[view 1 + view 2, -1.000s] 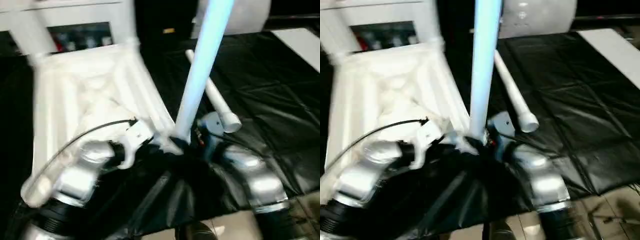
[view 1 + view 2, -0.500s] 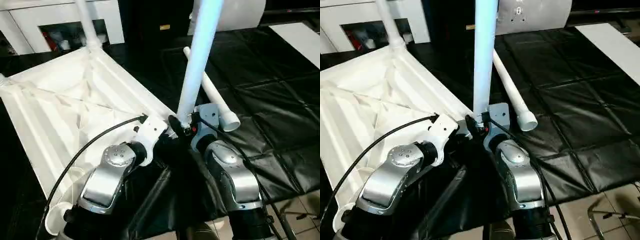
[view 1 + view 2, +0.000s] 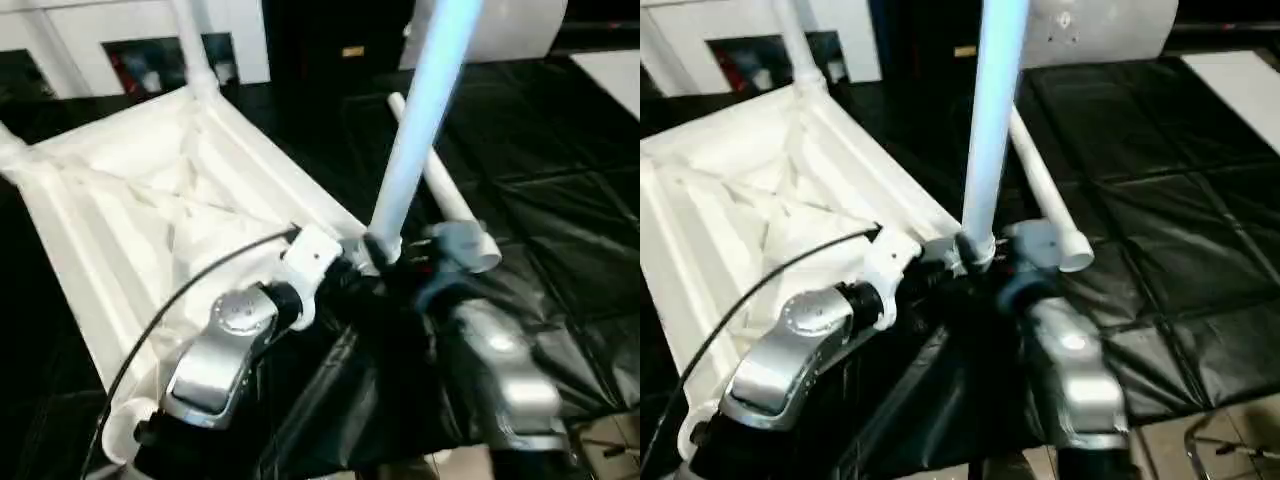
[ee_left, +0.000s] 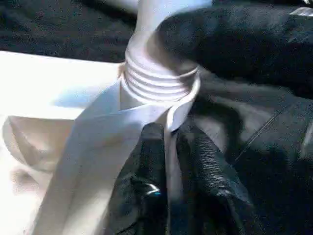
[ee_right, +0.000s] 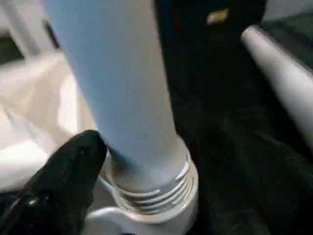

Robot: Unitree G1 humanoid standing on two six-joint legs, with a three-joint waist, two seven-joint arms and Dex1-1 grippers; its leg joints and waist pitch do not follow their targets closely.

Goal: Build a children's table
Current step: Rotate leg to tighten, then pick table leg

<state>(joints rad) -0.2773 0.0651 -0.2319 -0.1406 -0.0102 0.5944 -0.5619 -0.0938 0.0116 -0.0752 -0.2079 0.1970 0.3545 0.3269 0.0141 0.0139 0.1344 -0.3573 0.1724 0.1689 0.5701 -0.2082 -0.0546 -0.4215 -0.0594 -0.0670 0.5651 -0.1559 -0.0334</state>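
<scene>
Black sheet, left fingers pinching tabletop rim, right fingers apart beside upright leg

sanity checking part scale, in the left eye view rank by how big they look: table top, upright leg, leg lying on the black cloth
1. table top
2. upright leg, though nearness to the camera enlarges it
3. leg lying on the black cloth, partly hidden

A wrinkled black sheet covers the work surface, with white cabinets standing behind it.
</scene>
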